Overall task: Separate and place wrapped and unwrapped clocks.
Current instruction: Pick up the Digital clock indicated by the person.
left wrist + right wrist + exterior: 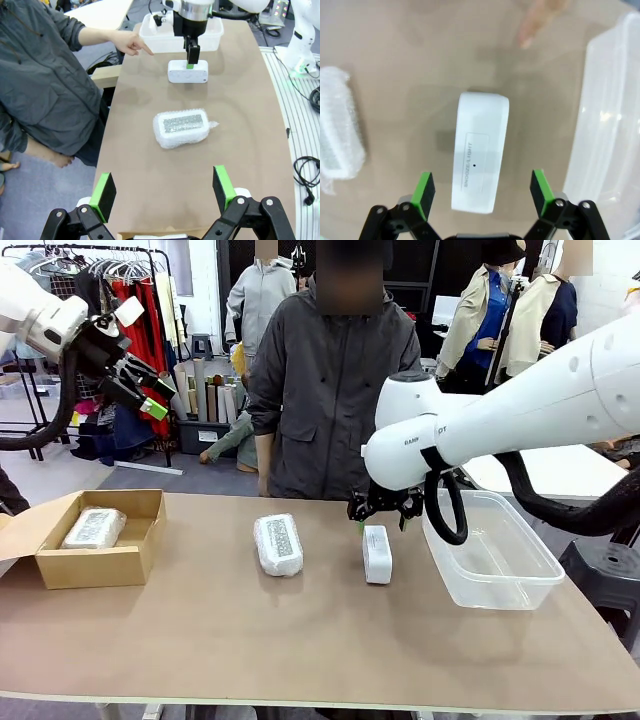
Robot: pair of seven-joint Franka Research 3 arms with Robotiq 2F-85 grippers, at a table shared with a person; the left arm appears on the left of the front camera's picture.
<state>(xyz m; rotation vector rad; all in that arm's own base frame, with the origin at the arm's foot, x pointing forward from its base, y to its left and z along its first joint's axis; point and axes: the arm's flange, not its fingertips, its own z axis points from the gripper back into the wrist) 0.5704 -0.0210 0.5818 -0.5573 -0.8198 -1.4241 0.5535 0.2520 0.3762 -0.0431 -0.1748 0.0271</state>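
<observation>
**Front view:** The robot's left hand [158, 398] hangs high at the far left, well above the surface [300, 640]. Below it, a boxed wrapped clock [95, 528] lies in an open cardboard box [95, 568] at the surface's left edge. A loose wrapped clock [278, 544] lies near the middle. Just to its right lies the unwrapped clock [377, 554], white and smooth. The right hand [385, 512] is low over the white clock's far end. A clear plastic tub [500, 592] stands just to the right. A person [330, 390] in a dark jacket stands at the far side.

**Left wrist view:** The left hand's green pads [105, 196] stand wide apart with nothing between them. The loose wrapped clock lies well beyond them. The unwrapped clock lies farther off, under the right hand. The person's pointing finger [145, 50] reaches toward the white clock without touching it.

**Right wrist view:** The right hand's fingers are spread. The unwrapped clock's near end lies between them, with a gap on both sides. Print on its top reads "SNOOZE/LIGHT". The loose wrapped clock lies off to one side and the tub to the other.
</observation>
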